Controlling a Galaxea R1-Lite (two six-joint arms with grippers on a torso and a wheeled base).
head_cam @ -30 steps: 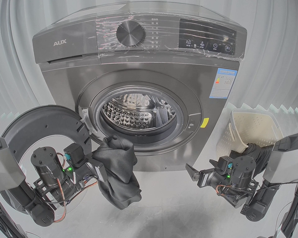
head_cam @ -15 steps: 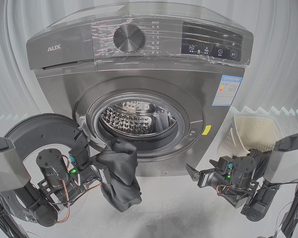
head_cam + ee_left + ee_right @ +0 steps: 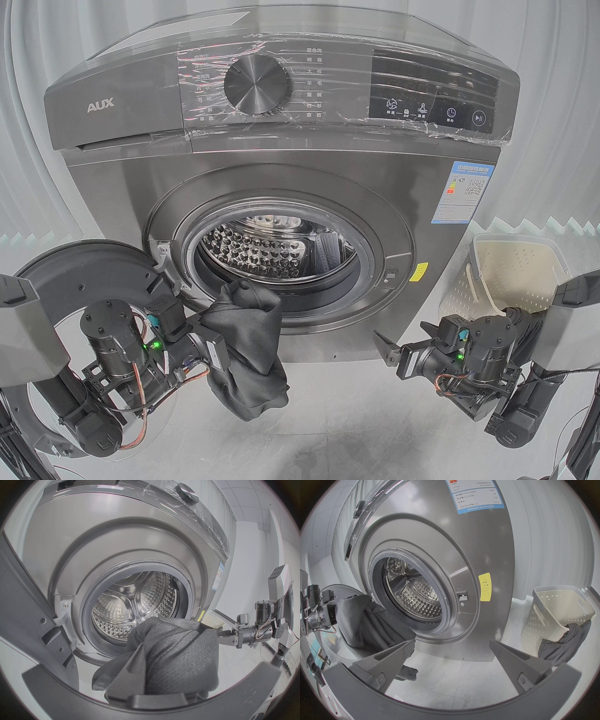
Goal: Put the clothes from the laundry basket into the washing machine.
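I'm gripping a garment [image 3: 250, 350] in the left claw [image 3: 214, 353] just outside the empty drum [image 3: 275, 250]; right claw [image 3: 401, 337] gaping, another garment [image 3: 565, 644] draping the basket [image 3: 519, 275].

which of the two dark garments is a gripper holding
The dark garment clamped in the left gripper, hanging before the washer's open drum; the other garment is draped over the laundry basket rim, untouched.

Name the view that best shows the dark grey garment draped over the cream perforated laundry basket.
Right wrist view: the dark grey garment hangs over the cream laundry basket's rim, unobstructed. In the head view the right arm covers most of it. In the left wrist view it cannot be made out.
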